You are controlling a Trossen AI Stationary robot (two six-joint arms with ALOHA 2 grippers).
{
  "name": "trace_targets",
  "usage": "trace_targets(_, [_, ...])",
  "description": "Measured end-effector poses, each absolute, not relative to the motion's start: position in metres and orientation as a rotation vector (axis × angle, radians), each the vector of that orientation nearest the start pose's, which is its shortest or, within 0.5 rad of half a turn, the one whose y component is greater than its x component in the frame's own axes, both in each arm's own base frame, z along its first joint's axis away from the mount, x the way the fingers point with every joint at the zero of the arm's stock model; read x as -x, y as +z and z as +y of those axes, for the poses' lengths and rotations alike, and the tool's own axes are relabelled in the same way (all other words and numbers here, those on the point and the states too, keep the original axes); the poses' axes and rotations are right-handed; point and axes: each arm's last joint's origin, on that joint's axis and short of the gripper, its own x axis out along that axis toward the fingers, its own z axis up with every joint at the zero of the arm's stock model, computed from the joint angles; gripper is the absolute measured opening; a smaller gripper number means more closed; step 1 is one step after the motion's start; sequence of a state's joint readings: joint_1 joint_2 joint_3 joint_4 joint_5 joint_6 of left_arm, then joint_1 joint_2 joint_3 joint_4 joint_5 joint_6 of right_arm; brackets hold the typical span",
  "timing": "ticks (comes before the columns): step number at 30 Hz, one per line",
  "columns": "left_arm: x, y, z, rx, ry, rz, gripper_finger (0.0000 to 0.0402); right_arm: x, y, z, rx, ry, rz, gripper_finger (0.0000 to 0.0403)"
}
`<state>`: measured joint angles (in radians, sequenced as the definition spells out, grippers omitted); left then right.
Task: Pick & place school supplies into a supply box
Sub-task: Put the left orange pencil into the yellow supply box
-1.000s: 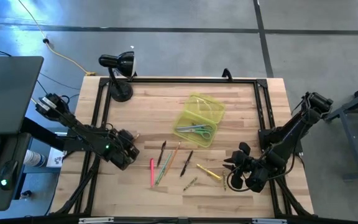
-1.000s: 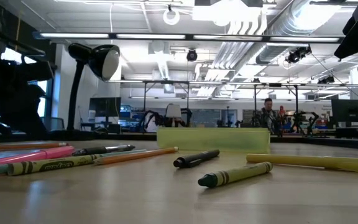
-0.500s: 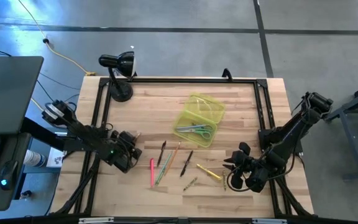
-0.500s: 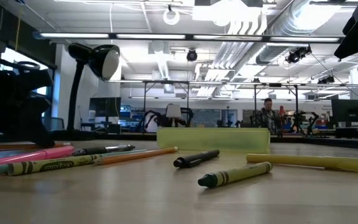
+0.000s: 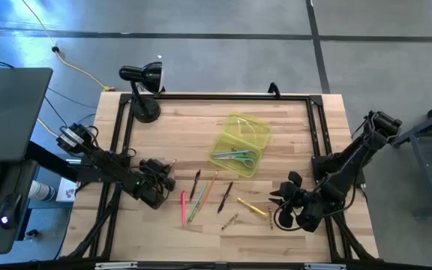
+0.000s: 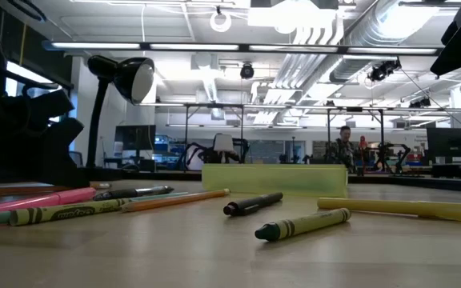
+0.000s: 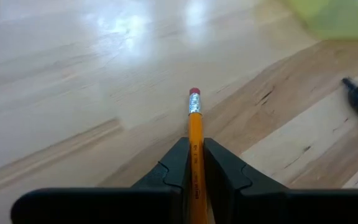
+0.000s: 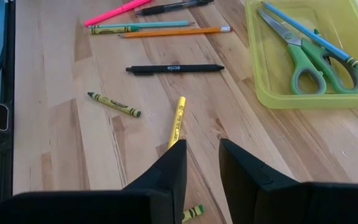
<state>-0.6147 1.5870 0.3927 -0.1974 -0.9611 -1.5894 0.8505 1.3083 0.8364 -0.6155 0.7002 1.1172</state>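
Left gripper: we find the left gripper point(image 5: 163, 175) low over the table's left half, at about 9 o'clock from the table centre. In its wrist view the fingers point(image 7: 178, 163) are pressed together on a yellow pencil point(image 7: 195, 149), eraser end pointing forward past the tips.

Loose supplies, left group: we note a pink pen point(image 5: 183, 208), a green crayon point(image 5: 194, 208), an orange pencil point(image 5: 208, 192) and a black pen point(image 5: 196, 183) lying close together just right of the left gripper, at about 7 o'clock from the supply box.

Loose supplies, middle: we log a second black pen point(image 5: 226, 196) and a short green crayon point(image 5: 229, 220) at about 6 o'clock from the box, both flat on the wood.

Supply box: we see the supply box point(image 5: 255, 136) open, near the table centre and slightly toward 12 o'clock, set at a slant. Inside we record green-handled scissors point(image 8: 304, 59) and a blue pencil point(image 8: 309, 38) lying alongside them.

Loose supplies, right: we note a yellow highlighter point(image 5: 252, 207) at about 5 o'clock from the box, between the middle pens and the right gripper.

Right gripper: we find the right gripper point(image 5: 278, 210) at about 4 o'clock from the table centre, near the right edge. Its fingers point(image 8: 171, 169) stand a little apart with nothing between them, the highlighter's end just ahead.

Desk lamp: we log a black desk lamp point(image 5: 142, 82) at the 11 o'clock corner.
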Motion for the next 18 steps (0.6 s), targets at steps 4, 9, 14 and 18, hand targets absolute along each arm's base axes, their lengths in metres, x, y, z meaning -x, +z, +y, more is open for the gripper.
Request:
trace_targets(4, [-0.165,0.073,-0.084,0.527,0.873,0.32,0.0078,-0.172,0.221,0.167,-0.299,-0.29,0.715,0.0073])
trace_targets(9, [-0.169,0.06,-0.076,0.488,0.896,0.337,0.0078,-0.172,0.221,0.167,-0.301,-0.289,0.713,0.0073])
trace_targets(14, [-0.181,0.056,-0.072,0.427,0.925,0.335,0.0078,-0.172,0.221,0.168,-0.285,-0.279,0.715,0.0073])
trace_targets(18, [-0.184,0.055,-0.068,0.391,0.943,0.354,0.0078,-0.172,0.221,0.168,-0.284,-0.278,0.716,0.0073])
